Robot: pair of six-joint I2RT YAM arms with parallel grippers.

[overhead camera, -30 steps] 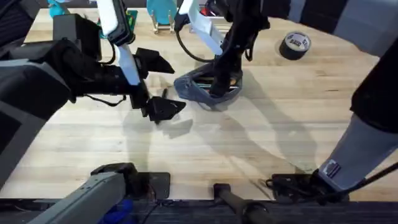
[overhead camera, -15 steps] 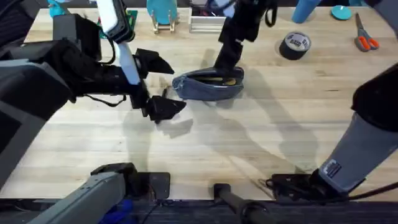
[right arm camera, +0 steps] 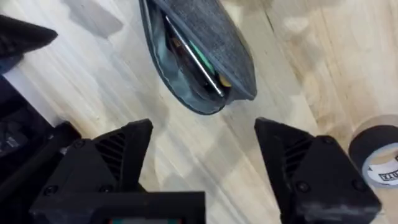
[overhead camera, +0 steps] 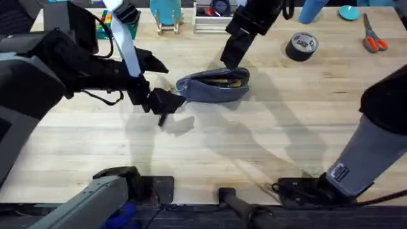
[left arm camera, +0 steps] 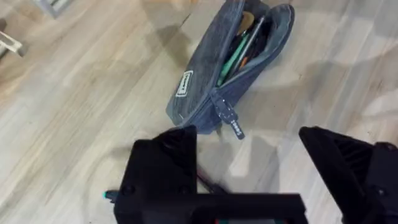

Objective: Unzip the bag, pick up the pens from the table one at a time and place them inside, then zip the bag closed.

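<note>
The blue-grey bag [overhead camera: 213,86] lies unzipped on the table [overhead camera: 254,152], mouth gaping. Several pens [left arm camera: 244,45] lie inside it, one of them green. Its metal zipper pull [left arm camera: 232,122] hangs at the end nearest my left gripper [overhead camera: 173,84]. That gripper hovers open just left of the bag, its fingers [left arm camera: 163,169] spread wide. A thin dark pen [left arm camera: 210,184] lies on the wood, partly hidden under one finger. My right gripper [overhead camera: 230,60] is open and empty, raised above the bag's far side; its wrist view looks down into the bag [right arm camera: 205,53].
A black tape roll [overhead camera: 301,46] sits right of the bag, and orange-handled scissors [overhead camera: 372,35] lie at the far right. A teal stand [overhead camera: 166,16] and a small tray [overhead camera: 213,22] line the back edge. Bare wood stretches in front of the bag.
My right gripper has lifted out of the bag and drawn back toward the far edge, now empty. The bag has settled flat. My left gripper has barely moved.
</note>
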